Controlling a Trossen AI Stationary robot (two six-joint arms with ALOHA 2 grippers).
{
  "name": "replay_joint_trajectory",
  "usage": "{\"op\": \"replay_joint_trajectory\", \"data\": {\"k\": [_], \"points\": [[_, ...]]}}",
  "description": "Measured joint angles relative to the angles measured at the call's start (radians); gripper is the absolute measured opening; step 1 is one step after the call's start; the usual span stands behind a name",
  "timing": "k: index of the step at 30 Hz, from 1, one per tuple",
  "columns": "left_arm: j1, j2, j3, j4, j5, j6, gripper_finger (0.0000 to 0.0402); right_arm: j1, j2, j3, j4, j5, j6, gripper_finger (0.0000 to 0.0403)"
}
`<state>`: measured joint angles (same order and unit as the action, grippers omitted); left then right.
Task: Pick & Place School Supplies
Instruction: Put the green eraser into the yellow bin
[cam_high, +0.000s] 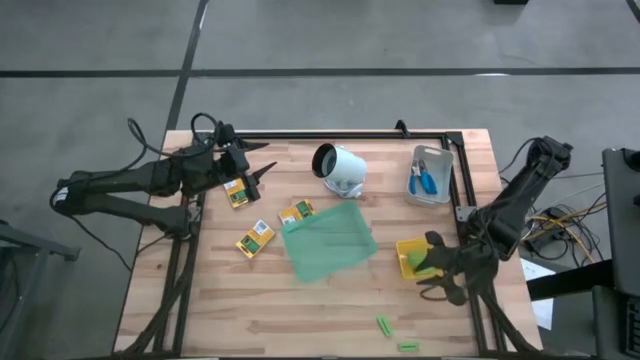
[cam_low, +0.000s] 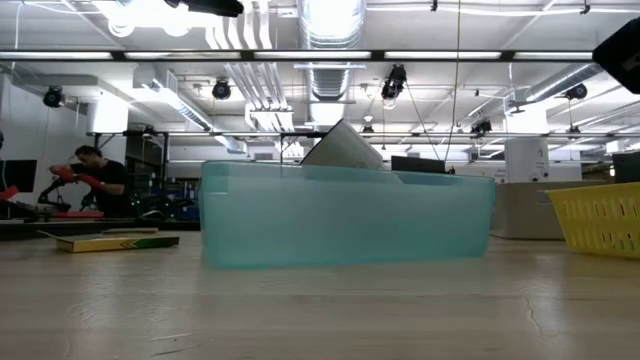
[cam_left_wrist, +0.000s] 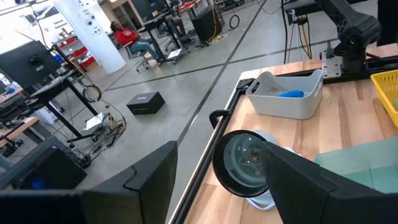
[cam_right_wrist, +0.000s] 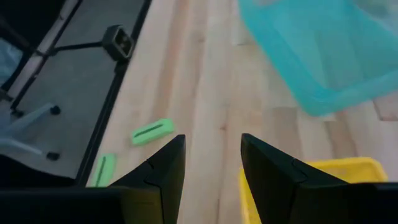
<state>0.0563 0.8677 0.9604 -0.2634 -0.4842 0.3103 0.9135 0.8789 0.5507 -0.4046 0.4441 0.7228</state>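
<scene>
Green translucent tray (cam_high: 329, 243) lying flat at frame centre, yellow tray (cam_high: 408, 252) sitting to its right, white camera-like unit (cam_high: 338, 166) resting just above it, grey bin (cam_high: 432, 176) sitting upper right, person in red (cam_left_wrist: 127, 37) sitting in the background room

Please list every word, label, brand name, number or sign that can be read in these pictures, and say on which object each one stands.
No text can be read in any view.
The three yellow-and-green packets carry print, but it is too small to read.
The flat packet seen in the low view shows no legible letters.
The green blocks, white camera, grey bin and yellow tray show no markings.
</scene>
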Motion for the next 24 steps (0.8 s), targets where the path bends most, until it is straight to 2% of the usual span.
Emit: {"op": "replay_joint_trajectory", "data": {"k": [9, 16, 24], "points": [[0.000, 0.000, 0.000, 0.000, 0.000, 0.000, 0.0236, 0.151, 0.142, -0.001, 0.116, 0.072, -0.001, 0.0148], [0.000, 0.000, 0.000, 0.000, 0.000, 0.000, 0.0236, 0.288, 0.276, -0.001, 0.235, 0.268, 0.034, 0.0148], [0.000, 0.000, 0.000, 0.000, 0.000, 0.000, 0.0236, 0.320, 0.432, 0.001, 0.373, 0.283, 0.136, 0.0148]]}}
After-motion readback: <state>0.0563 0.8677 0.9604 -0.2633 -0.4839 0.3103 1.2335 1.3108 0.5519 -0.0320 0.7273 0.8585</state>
